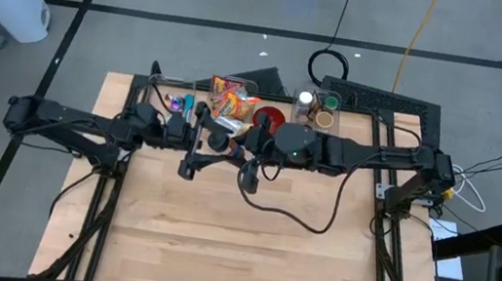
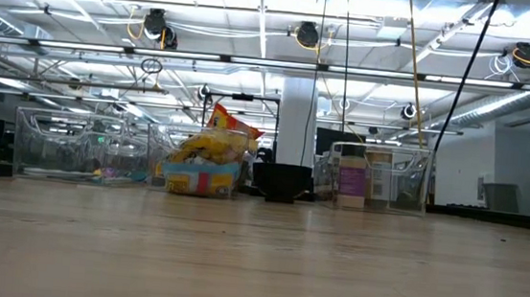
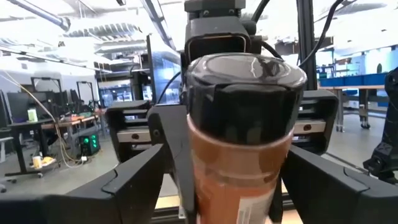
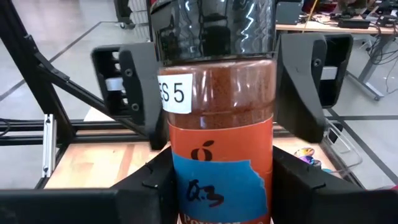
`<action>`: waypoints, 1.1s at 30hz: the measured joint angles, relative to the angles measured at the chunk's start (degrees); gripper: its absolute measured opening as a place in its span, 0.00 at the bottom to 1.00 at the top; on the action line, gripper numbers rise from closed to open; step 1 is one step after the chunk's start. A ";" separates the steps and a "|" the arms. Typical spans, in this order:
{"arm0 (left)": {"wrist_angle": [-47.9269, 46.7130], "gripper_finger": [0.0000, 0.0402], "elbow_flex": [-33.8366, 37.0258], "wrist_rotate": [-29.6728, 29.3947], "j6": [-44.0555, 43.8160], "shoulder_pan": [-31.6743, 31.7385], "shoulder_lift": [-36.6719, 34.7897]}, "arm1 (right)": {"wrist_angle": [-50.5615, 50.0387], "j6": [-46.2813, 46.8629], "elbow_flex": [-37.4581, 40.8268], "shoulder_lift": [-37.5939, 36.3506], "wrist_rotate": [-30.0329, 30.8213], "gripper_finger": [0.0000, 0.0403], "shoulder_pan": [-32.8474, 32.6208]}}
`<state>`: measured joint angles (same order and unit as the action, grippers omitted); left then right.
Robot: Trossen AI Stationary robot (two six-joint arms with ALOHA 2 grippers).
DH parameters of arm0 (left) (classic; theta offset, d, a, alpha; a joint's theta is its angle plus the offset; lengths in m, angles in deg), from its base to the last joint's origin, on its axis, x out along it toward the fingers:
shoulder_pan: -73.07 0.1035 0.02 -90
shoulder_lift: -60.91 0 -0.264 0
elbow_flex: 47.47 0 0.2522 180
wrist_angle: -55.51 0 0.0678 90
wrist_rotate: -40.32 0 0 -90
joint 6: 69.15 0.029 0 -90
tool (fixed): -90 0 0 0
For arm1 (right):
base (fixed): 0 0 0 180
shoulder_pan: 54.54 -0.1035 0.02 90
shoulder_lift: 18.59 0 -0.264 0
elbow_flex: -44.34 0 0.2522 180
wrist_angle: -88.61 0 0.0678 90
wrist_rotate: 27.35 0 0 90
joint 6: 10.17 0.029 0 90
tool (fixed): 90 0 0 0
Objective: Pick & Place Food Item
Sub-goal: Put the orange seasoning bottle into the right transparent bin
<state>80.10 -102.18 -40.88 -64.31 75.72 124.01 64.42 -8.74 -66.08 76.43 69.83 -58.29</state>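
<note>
Spice jar (image 4: 214, 124) upright, cap up, between both grippers.

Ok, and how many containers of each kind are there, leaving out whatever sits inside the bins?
Clear bins: 3
Bowl: 1
Jar: 1, held above the table by the right gripper, with the left gripper open around it
Total: 5
</note>
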 joint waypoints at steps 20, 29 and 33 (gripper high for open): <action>-3.74 0.49 -3.87 0.10 1.30 -0.04 2.83 | -0.40 0.01 0.07 0.07 0.17 0.41 -0.07; -3.78 0.47 -3.87 0.02 2.80 -0.04 2.83 | -0.38 -0.98 0.07 0.07 0.22 0.43 -0.07; -3.84 0.47 -3.87 0.00 3.62 -0.04 2.81 | -0.57 -1.05 0.07 0.07 0.22 0.49 -0.07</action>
<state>76.26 -106.05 -40.88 -60.69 75.68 126.82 63.85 -9.79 -66.02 76.50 70.05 -58.35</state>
